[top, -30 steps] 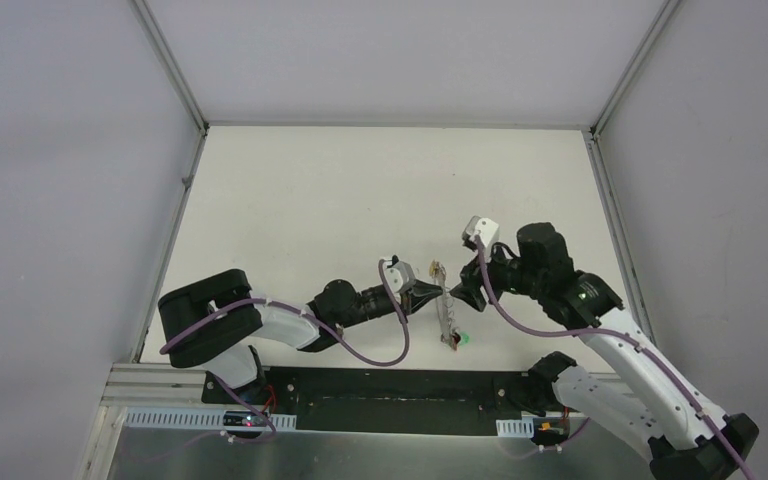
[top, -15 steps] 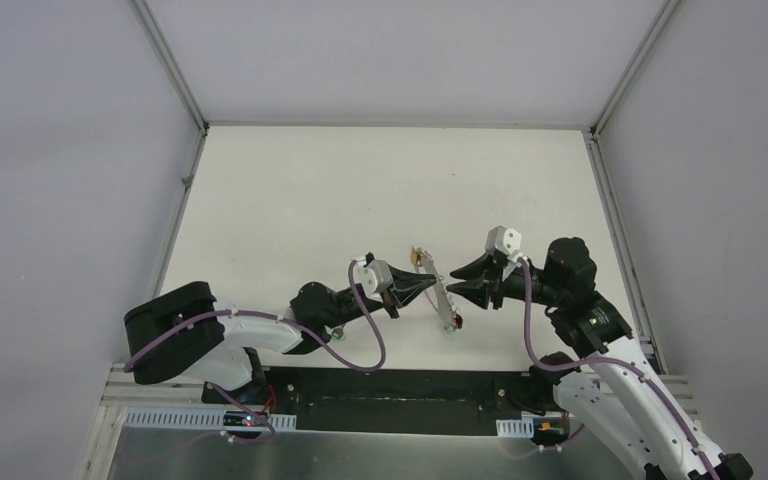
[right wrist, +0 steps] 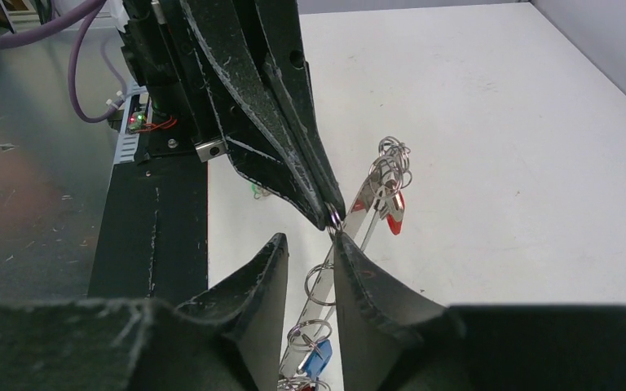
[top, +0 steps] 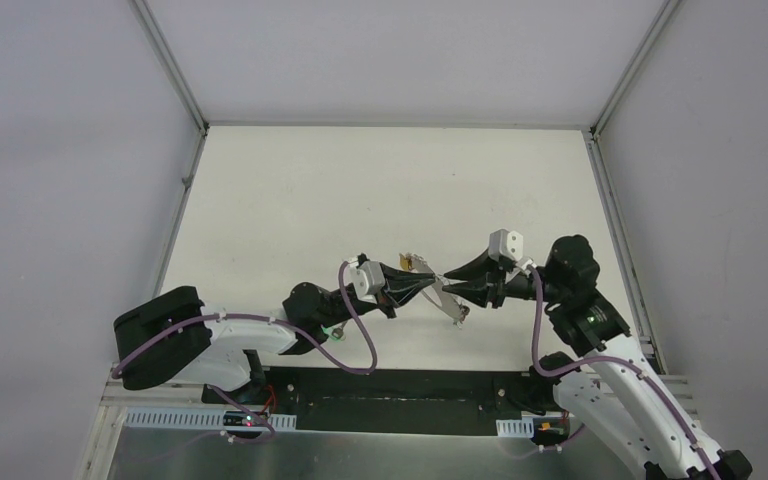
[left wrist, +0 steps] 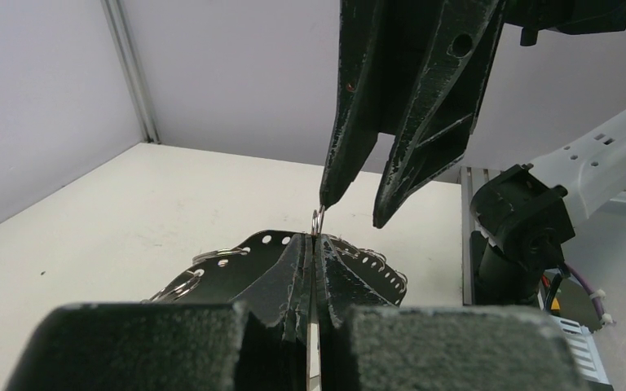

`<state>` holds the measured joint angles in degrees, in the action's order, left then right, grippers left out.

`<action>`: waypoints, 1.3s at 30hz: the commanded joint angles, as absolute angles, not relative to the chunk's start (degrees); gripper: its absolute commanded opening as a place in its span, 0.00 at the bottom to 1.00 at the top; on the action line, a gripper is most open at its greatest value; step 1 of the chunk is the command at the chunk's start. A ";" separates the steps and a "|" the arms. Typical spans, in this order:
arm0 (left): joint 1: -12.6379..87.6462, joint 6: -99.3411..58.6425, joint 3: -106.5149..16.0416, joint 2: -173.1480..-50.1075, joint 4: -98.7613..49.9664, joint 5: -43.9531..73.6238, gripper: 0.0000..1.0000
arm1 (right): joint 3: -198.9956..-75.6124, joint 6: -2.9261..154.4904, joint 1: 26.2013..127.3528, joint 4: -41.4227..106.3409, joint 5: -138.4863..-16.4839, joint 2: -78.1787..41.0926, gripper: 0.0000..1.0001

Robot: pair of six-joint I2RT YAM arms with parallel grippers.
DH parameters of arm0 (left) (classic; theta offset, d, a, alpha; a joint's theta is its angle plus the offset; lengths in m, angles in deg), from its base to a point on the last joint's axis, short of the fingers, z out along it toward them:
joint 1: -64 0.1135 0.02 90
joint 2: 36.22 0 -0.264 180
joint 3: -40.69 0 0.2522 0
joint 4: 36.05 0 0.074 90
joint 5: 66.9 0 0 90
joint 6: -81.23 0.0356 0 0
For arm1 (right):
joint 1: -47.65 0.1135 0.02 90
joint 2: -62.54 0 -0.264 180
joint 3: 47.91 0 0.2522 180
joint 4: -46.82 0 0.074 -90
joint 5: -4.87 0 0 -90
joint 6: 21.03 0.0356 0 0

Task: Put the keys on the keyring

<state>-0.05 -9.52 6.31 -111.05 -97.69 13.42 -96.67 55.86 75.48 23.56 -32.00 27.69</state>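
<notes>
The keyring [top: 449, 302] is held clear of the bench [top: 360, 190], between the two arms at the near middle, and runs slantwise from upper left to lower right in the overhead view. The left hand [left wrist: 314, 239] is fully closed, pinching a small ring [left wrist: 318, 220] of the keyring at its fingertips; the ring pokes out just beyond them. The right hand [left wrist: 352, 210] faces it tip to tip, fingers partly apart with a clear gap between them. One fingertip touches the small ring, and nothing is clamped. In the right wrist view the keyring passes close by the right fingers. A red tag [right wrist: 395, 215] hangs from a cluster of rings at its far end, and the blue-tagged key [right wrist: 317, 357] hangs on a ring at its near end. Whether that key's ring is threaded fully cannot be told. Compared with one second ago, the right hand has swung round to lie level, has closed in on the left fingertips and has narrowed its gap. The left arm has risen. The keyring, then hanging nearly straight down the view, now lies at a slant.
</notes>
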 commanded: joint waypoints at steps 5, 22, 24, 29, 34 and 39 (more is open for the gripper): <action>-0.07 -9.30 4.90 -108.85 -101.57 10.78 0.00 | -96.98 55.83 75.16 28.52 -31.88 26.30 0.31; -0.08 -10.08 4.59 -109.08 -100.78 10.17 0.00 | -95.34 58.28 75.21 32.33 -28.48 24.00 0.02; -0.07 -10.21 4.61 -109.04 -100.53 10.16 0.00 | -95.46 58.44 75.16 32.48 -28.25 23.87 0.00; -0.09 -10.84 4.93 -108.55 -100.18 10.72 0.00 | -95.45 59.81 75.16 31.77 -32.08 24.59 0.00; -0.07 -12.65 5.87 -105.33 -95.09 14.98 0.50 | -99.30 57.81 75.16 21.75 -38.33 23.47 0.00; -0.03 -14.52 3.93 -97.40 -78.31 19.69 0.73 | -106.68 54.44 75.16 7.69 -41.86 17.20 0.00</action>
